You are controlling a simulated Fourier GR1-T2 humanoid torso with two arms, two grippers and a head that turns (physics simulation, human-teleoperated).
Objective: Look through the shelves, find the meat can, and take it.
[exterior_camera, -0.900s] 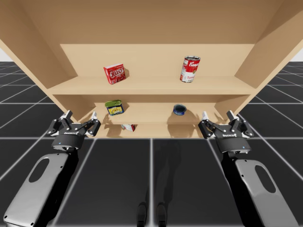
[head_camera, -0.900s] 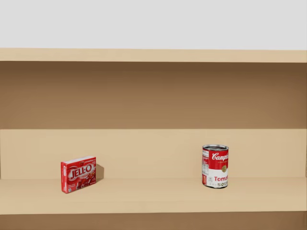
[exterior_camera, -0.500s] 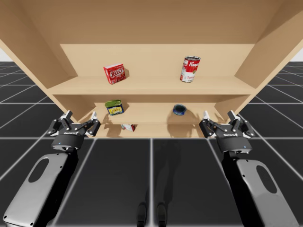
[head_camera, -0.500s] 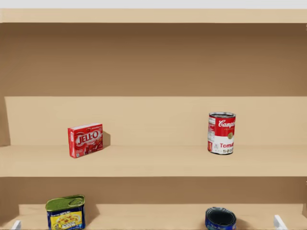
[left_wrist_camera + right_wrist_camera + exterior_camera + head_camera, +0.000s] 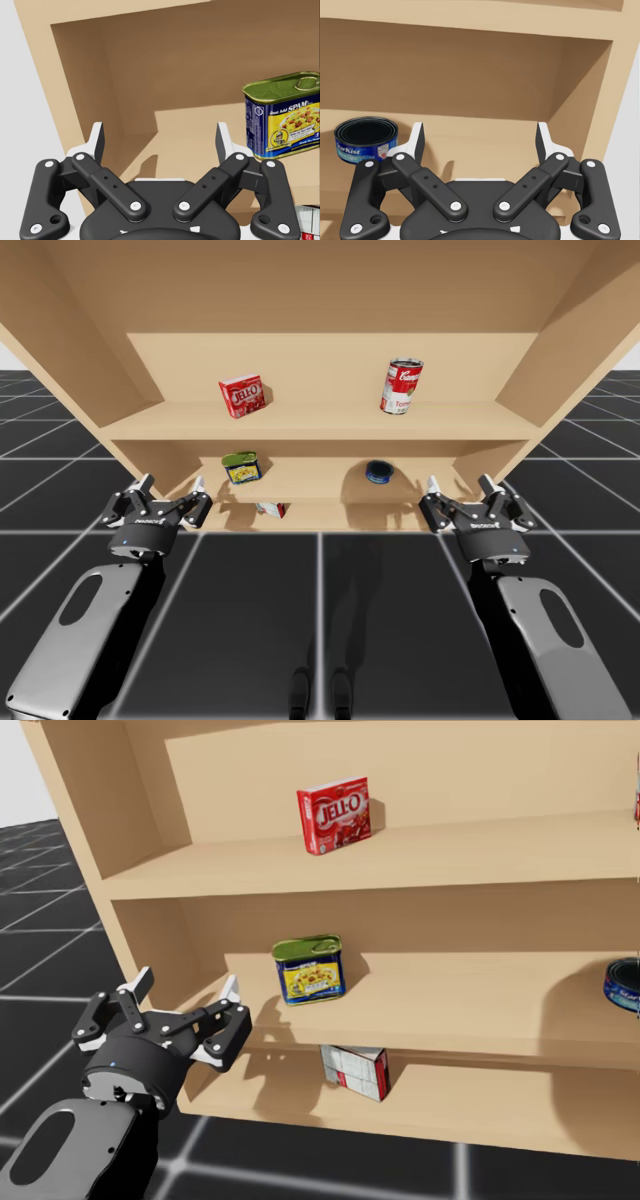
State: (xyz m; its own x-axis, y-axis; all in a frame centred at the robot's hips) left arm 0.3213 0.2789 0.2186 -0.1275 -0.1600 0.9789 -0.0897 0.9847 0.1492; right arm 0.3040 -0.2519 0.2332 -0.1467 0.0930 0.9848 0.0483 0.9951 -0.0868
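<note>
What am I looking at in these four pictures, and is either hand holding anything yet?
This is a simulated humanoid torso with two arms, facing a wooden shelf unit. The high view looks down from above the arms. The head view looks where the head points. Each wrist view looks along its own hand. My left hand and right hand are both open, holding nothing, in front of the shelves. The top shelf holds a red box and a red-and-white can. On the middle shelf stand the green-topped rectangular meat can, ahead of and beside the left hand, and a low blue round can. On the bottom shelf there is a red-and-white box.
</note>
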